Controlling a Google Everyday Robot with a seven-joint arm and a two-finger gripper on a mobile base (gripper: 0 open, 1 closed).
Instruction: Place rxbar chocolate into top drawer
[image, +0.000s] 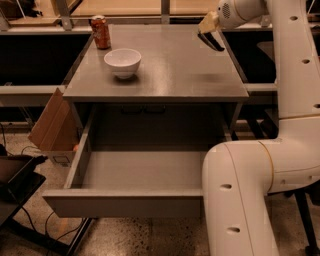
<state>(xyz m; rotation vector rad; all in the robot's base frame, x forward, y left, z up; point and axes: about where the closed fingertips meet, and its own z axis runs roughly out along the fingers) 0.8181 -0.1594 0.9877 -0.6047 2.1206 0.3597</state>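
Note:
My gripper (211, 40) hangs over the far right edge of the grey cabinet top (170, 70), with a dark shape at its tip. I cannot tell whether that shape is the rxbar chocolate; no bar lies in the open elsewhere. The top drawer (125, 202) is pulled fully out toward the camera, and the part of its grey floor that shows is bare. My white arm covers the drawer's right end.
A white bowl (122, 62) stands on the cabinet top at the left. An orange soda can (101, 32) stands behind it at the far left corner. A cardboard box (52, 125) leans at the cabinet's left side. A dark stand (15, 180) is at the lower left.

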